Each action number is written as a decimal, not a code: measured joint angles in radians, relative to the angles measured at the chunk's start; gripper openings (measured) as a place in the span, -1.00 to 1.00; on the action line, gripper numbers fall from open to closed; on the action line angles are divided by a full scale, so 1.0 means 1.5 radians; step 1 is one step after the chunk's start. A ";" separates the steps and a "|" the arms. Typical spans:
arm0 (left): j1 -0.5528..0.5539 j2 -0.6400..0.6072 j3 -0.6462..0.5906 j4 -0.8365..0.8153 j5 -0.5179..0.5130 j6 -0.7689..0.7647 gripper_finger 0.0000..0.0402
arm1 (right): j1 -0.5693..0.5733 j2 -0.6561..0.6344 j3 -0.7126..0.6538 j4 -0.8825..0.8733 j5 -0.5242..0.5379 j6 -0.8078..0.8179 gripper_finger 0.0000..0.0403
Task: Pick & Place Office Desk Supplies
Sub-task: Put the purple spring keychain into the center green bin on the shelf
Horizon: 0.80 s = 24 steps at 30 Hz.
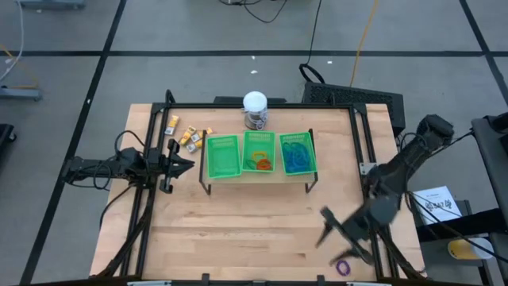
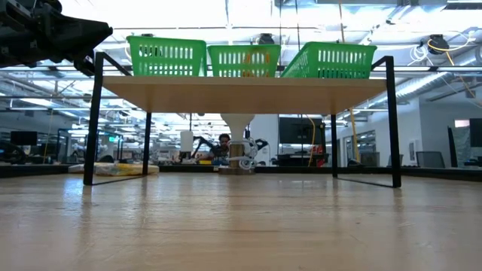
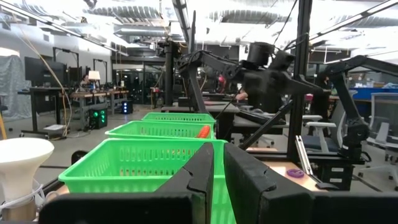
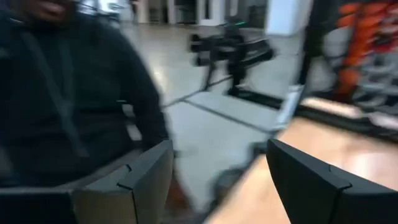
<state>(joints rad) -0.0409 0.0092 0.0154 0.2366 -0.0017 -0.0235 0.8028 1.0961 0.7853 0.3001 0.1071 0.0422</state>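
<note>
The supplies are split up. Yellow-and-white blocky pieces (image 1: 187, 136) lie on the table by the shelf's far left corner. Orange and green rings (image 1: 259, 162) sit in the middle basket and blue loops (image 1: 298, 156) in the right one. A purple ring (image 1: 343, 267) lies at the table's near right edge and also shows in the left wrist view (image 3: 295, 173). My left gripper (image 1: 187, 164) (image 3: 218, 180) hovers shut, left of the baskets and level with them. My right gripper (image 1: 337, 237) (image 4: 217, 180) is open above the near right table, just beyond the purple ring, holding nothing.
Three separate green baskets stand on a raised wooden shelf with black legs (image 2: 93, 120); the left basket holds nothing. A white-topped jar (image 1: 255, 107) stands behind the shelf. A person in dark clothing (image 4: 68, 93) shows beyond the table's edge in the right wrist view.
</note>
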 joint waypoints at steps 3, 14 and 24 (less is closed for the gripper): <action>0.000 0.000 0.000 0.000 0.000 0.000 -0.78 | 0.076 0.026 0.000 0.000 0.060 0.072 0.23; 0.000 0.000 0.000 0.000 0.000 0.000 -0.78 | 0.245 0.127 0.000 -0.191 0.170 0.637 0.10; 0.000 0.000 0.000 0.000 0.000 0.000 -0.78 | 0.281 0.248 0.000 -0.310 0.084 0.837 0.00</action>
<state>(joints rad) -0.0408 0.0093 0.0154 0.2367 -0.0013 -0.0235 1.2236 1.4683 0.7853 -0.1648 0.2326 1.2980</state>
